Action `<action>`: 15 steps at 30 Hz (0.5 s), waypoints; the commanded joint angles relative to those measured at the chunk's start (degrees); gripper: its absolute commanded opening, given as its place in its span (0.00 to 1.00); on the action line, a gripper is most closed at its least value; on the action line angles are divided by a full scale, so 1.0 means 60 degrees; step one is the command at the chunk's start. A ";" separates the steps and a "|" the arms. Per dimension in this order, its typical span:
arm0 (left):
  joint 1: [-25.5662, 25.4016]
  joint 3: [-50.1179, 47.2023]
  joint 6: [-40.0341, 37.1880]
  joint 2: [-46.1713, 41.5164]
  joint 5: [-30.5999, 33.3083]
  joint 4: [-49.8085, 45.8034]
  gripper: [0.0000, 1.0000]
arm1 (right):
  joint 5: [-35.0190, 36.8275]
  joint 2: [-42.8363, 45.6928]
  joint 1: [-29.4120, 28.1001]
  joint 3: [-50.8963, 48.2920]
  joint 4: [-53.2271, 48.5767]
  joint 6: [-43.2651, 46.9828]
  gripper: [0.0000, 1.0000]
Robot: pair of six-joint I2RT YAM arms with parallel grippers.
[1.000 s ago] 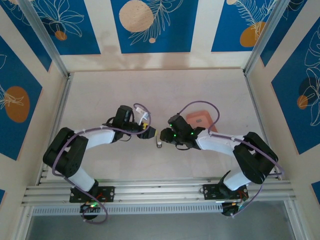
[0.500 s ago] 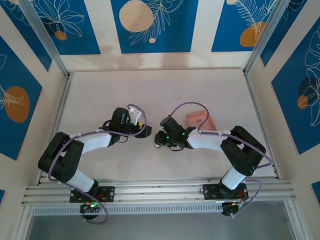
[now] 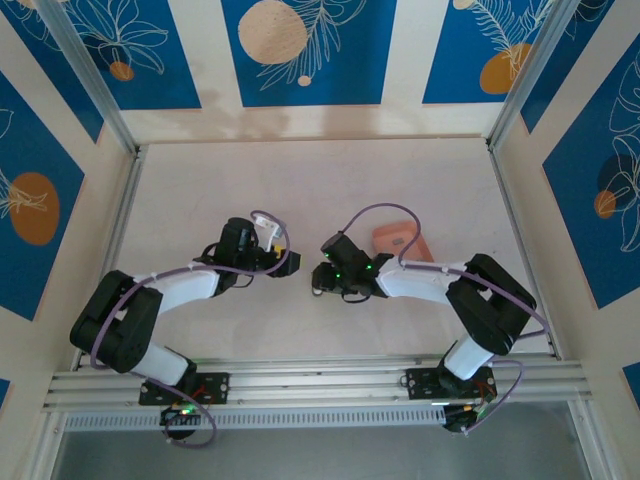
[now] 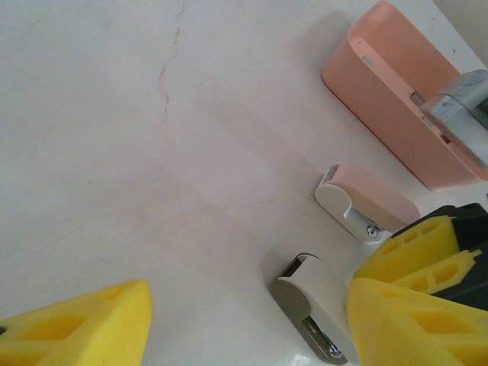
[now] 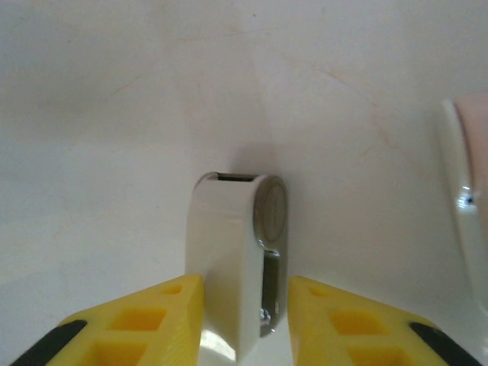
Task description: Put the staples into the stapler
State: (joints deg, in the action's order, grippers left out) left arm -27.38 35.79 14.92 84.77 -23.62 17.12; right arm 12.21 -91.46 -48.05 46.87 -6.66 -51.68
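The stapler point(image 5: 232, 244), a small white-and-grey metal piece, lies on the table between the fingers of my right gripper point(image 5: 244, 305). That gripper is open: its fingers sit close to the stapler on both sides. In the left wrist view the stapler point(image 4: 316, 297) lies close to the right finger of my open left gripper point(image 4: 244, 332), which holds nothing. A second, pale pink-white stapler point(image 4: 370, 200) rests just beyond the stapler, and its edge point(image 5: 461, 191) shows in the right wrist view. From above, the left gripper point(image 3: 288, 263) and right gripper point(image 3: 318, 283) face each other mid-table.
A salmon-pink tray point(image 3: 400, 240) sits on the table behind the right arm, close to the second stapler. Open table stretches to the back wall and to the left. Aluminium rails border the table's sides and near edge.
The right gripper has moved left and down over the stapler, its arm folding in. The left gripper has drawn back slightly to the left. Little differs over the last half second.
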 commanded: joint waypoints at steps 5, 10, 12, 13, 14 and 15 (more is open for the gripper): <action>0.0109 -0.0060 -0.0155 -0.0500 0.0341 -0.0142 0.68 | 0.0430 0.0865 -0.0105 0.0040 -0.1004 0.0745 0.38; 0.0111 -0.0220 -0.0232 -0.1085 0.1218 -0.0225 0.69 | 0.0897 0.1669 -0.0050 -0.0159 -0.0931 0.0939 0.42; 0.0112 -0.0338 -0.0462 -0.1510 0.1963 -0.0290 0.71 | 0.1109 0.2091 0.0164 -0.0255 -0.0882 0.1261 0.43; 0.0135 -0.0366 -0.0597 -0.1728 0.2353 -0.0351 0.72 | 0.1169 0.2270 0.0315 -0.0300 -0.0834 0.1461 0.43; 0.0163 -0.0384 -0.0727 -0.1956 0.2872 -0.0430 0.73 | 0.1217 0.2467 0.0528 -0.0338 -0.0811 0.1708 0.44; 0.0215 -0.0398 -0.0844 -0.2207 0.3386 -0.0500 0.74 | 0.1174 0.2670 0.0808 -0.0389 -0.0757 0.1946 0.45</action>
State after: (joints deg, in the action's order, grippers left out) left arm -27.24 34.15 12.80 75.18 -13.17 15.44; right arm 16.67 -78.72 -46.30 45.80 -11.25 -44.80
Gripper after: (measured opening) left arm 0.733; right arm 0.445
